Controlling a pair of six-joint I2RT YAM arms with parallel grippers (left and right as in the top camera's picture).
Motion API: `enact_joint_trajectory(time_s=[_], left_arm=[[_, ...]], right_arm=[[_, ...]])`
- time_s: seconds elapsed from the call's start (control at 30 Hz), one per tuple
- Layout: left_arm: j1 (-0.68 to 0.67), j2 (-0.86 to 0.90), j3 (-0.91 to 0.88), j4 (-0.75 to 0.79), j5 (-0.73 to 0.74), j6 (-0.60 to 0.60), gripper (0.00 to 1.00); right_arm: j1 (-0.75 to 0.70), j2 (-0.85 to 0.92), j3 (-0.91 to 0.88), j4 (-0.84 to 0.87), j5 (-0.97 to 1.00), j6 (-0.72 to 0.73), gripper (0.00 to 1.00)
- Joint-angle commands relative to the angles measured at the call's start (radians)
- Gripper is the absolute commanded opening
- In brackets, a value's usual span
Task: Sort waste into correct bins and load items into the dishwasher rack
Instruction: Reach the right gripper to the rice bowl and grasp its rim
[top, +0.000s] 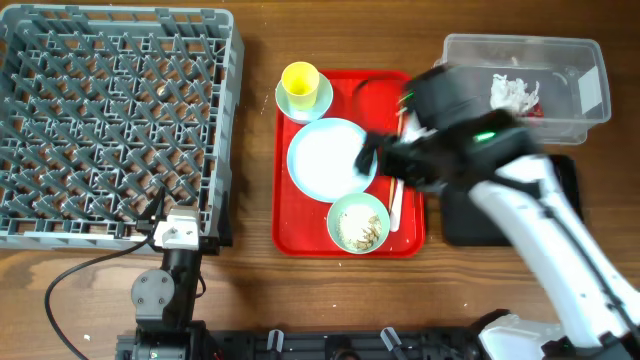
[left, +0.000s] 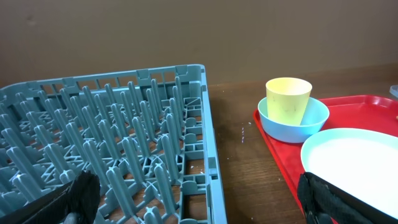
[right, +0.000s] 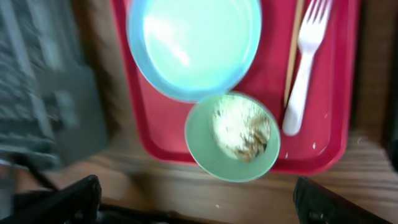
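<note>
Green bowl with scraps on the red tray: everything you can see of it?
Round pale green bowl, smooth, plastic-looking, upright on the red tray at its robot-side end. A clump of whitish rice-like scraps sits inside. Its rim appears to meet the plate at its edge; the white fork lies beside it, apart.

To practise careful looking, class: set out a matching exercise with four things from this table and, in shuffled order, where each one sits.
Things:
1. yellow cup
2. wrapper
3. fork
4. rice scraps

Places:
A. in the clear tub
B. flat on the red tray, beside the chopstick
C. in the green bowl
D. standing in the blue bowl

Pairs: 1-D, 2-A, 3-B, 4-C
</note>
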Motion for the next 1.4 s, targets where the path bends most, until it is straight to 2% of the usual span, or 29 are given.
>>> enact_joint_trajectory(time_s=[0.0, 0.1, 0.23, 0.4, 0.63, 0.8, 0.87, 0.93, 1.1, 1.37], left_arm=[[-0.003, 0.003, -0.003, -0.007, -0.014, 0.019, 1.0], [-0.003, 0.003, -0.003, -0.007, -0.014, 0.019, 1.0], [-0.003, 0.003, -0.003, -0.007, -0.014, 0.019, 1.0], [-0.003, 0.003, -0.003, -0.007, -0.014, 0.019, 1.0], [-0.003, 0.003, -0.003, -0.007, -0.014, 0.019, 1.0], [-0.003, 0.003, -0.003, -0.007, -0.014, 0.019, 1.0], [-0.003, 0.003, -0.003, -0.007, -0.014, 0.019, 1.0], [-0.003, 0.003, -0.003, -0.007, -0.014, 0.019, 1.0], [-0.003, 0.003, -0.003, -0.007, -0.014, 0.019, 1.0], [-0.003, 0.003, -0.003, -0.007, -0.014, 0.019, 1.0]], right_arm=[[0.163, 0.055, -0.102, 0.07, 0.129, 0.114, 1.0], [0.251, 0.108, -0.17, 0.144, 0.156, 0.226, 0.98], [0.332, 0.203, -0.192, 0.207, 0.171, 0.214, 0.76], [0.377, 0.283, -0.192, 0.236, 0.19, 0.185, 0.58], [0.385, 0.373, -0.192, 0.286, 0.231, 0.121, 0.52], [0.385, 0.403, -0.192, 0.31, 0.233, 0.053, 0.44], [0.385, 0.404, -0.192, 0.312, 0.234, 0.049, 0.31], [0.385, 0.404, -0.192, 0.311, 0.262, 0.049, 0.25], [0.385, 0.413, -0.193, 0.311, 0.301, 0.022, 0.26], [0.387, 0.426, -0.193, 0.314, 0.309, -0.04, 0.21]])
